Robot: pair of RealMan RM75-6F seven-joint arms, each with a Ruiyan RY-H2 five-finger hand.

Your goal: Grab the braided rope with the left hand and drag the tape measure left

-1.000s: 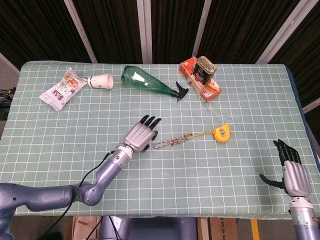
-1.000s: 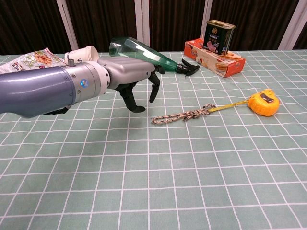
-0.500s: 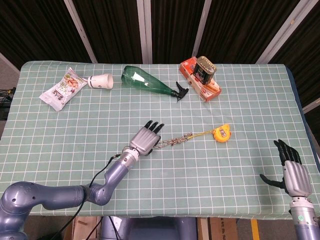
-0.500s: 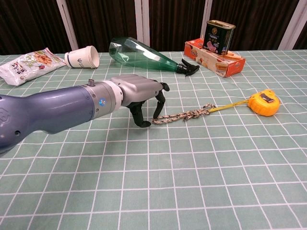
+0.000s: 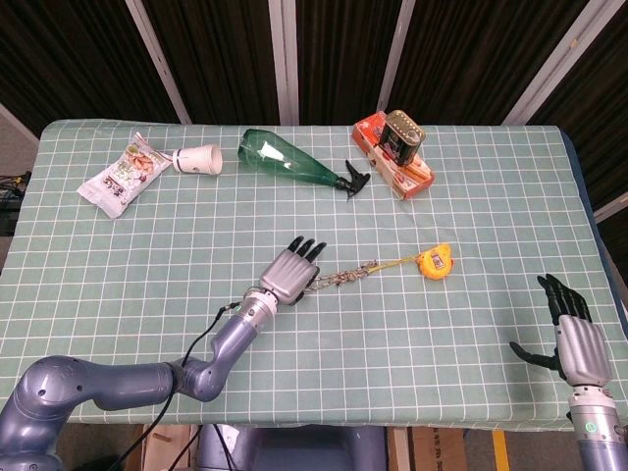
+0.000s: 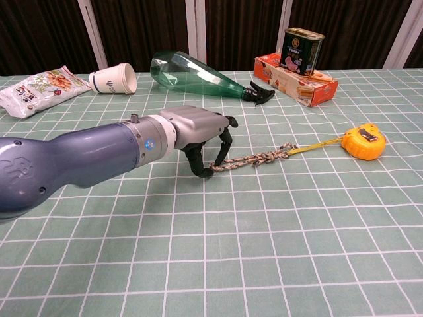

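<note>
Green checked cloth covers the table [image 5: 118, 294]. At its centre the grey metal left hand [image 5: 291, 272] arches over the near end of the grey-and-tan braided rope [image 6: 254, 158], dark fingertips [image 6: 207, 173] curled down around that end; whether they grip it, I cannot tell. From there the rope runs toward 3 o'clock to the yellow round tape measure [image 5: 434, 261]. Down at 5 o'clock, the right hand [image 5: 572, 334] holds nothing, fingers apart.

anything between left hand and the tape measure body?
Only the braided rope and the thin yellow tape it is tied to. They run from the left hand to the tape measure; otherwise bare tablecloth, clearest in the chest view.
</note>
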